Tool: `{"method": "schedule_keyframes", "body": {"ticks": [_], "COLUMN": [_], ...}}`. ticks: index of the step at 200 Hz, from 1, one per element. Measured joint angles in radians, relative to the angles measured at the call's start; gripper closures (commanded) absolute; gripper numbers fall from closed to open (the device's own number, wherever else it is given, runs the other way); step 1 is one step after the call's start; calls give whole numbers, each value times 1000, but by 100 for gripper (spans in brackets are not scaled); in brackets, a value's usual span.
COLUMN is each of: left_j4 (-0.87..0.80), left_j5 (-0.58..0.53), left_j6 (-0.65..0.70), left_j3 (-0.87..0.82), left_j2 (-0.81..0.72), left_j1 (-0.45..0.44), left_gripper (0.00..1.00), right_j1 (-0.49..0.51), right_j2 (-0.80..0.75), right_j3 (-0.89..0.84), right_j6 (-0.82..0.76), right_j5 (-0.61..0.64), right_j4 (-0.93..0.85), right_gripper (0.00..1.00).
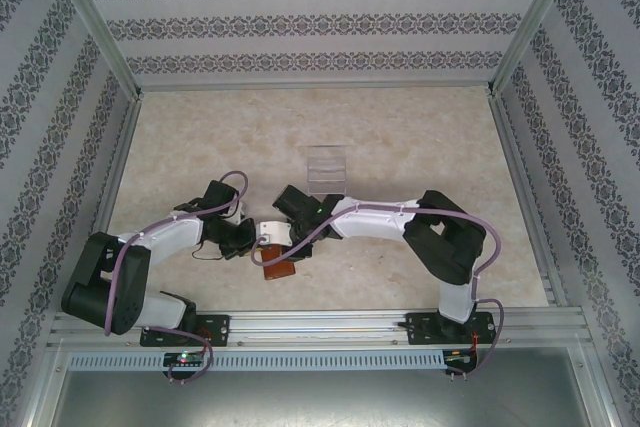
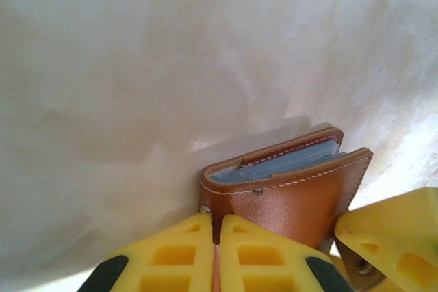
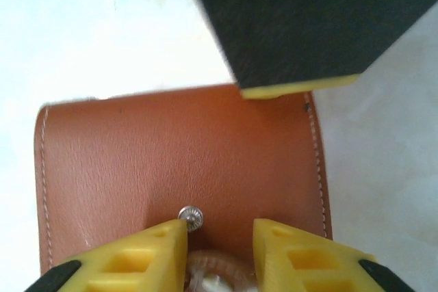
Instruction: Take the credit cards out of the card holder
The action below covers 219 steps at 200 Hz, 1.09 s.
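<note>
A brown leather card holder (image 1: 278, 269) is laid on the pale table (image 1: 420, 147). It is found nearer to the arm bases than the clear box (image 1: 326, 169), and a little to the left of that box. The two are well apart.

From the left wrist, the card holder (image 2: 287, 196) is seen a little bit open. Grey-blue pockets (image 2: 280, 164) are seen between its two brown covers. What sits inside them cannot be told.

The left gripper (image 1: 250, 244) is placed to the left of the clear box and nearer to the bases. Its yellow fingers (image 2: 164, 258) are pressed together at the edge of the card holder. A thin strip of brown leather is pinched between them, at the left gripper's (image 2: 215, 223) tips.

The right gripper (image 1: 290, 247) is held just beside the left one, also nearer to the bases than the clear box. Its tips are set over the flat brown face of the card holder (image 3: 178, 155). The jaws of the right gripper (image 3: 220, 230) are kept apart, and leather is seen in the gap. A small silver stud (image 3: 191, 218) is touched by one yellow fingertip (image 3: 161, 241). Something pale is seen low down between the fingers, but it is too blurry to name.
</note>
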Motion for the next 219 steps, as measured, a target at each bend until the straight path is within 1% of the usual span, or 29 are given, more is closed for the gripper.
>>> {"method": "schedule_keyframes", "body": {"ticks": [31,53,73,80,92,111,128,135,146,174,219], "left_j4": [-1,-4,-14,-18,-31,-55,-82,-92,-105,-136,-169], "left_j5": [3,-5,-23,-28,-42,-72,-101,-113,-130,-157,-159], "left_j6": [0,0,0,0,0,-1,-1,-1,0,5,12], "left_j3": [3,6,6,7,11,19,30,34,38,39,39], "left_j2": [-1,-10,-26,-32,-49,-89,-128,-144,-165,-204,-215], "left_j1": [-1,-6,-6,-6,-6,-6,-5,-5,-5,-3,-3], "left_gripper": [89,88,87,86,82,79,78,78,77,76,75], "right_j1": [-3,-3,-3,-3,-3,-3,-3,-3,-3,1,27], "right_j2": [-44,-76,-105,-114,-127,-142,-143,-143,-142,-108,-52], "right_j3": [-16,-21,-22,-22,-22,-21,-15,-15,-15,5,58], "right_j6": [173,347,519,581,680,833,955,994,1046,1165,1265], "right_j5": [-4,6,52,74,109,158,182,184,184,184,183], "right_j4": [61,84,84,79,61,10,-58,-82,-112,-171,-211], "right_gripper": [64,62,63,64,65,65,59,57,55,46,42]}}
